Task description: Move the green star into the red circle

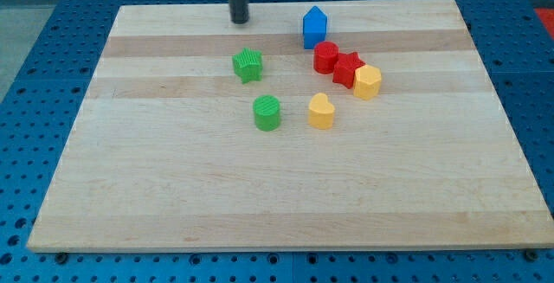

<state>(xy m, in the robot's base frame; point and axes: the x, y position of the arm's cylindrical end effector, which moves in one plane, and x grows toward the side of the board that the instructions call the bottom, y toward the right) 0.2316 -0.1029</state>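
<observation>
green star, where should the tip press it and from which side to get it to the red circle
No gripping here; my tip can only push. Press the green star's left face, coming from the view's left: the red circle lies to its right and slightly higher. My tip now sits above the star, toward the view's top.

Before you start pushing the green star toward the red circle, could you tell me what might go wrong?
My tip sits at the view's top, above and slightly left of the green star, so a straight push would likely send it downward toward the green circle, not right. The red circle touches the red star and sits close below the blue block; a hard push may scatter that cluster, including the yellow block.
</observation>
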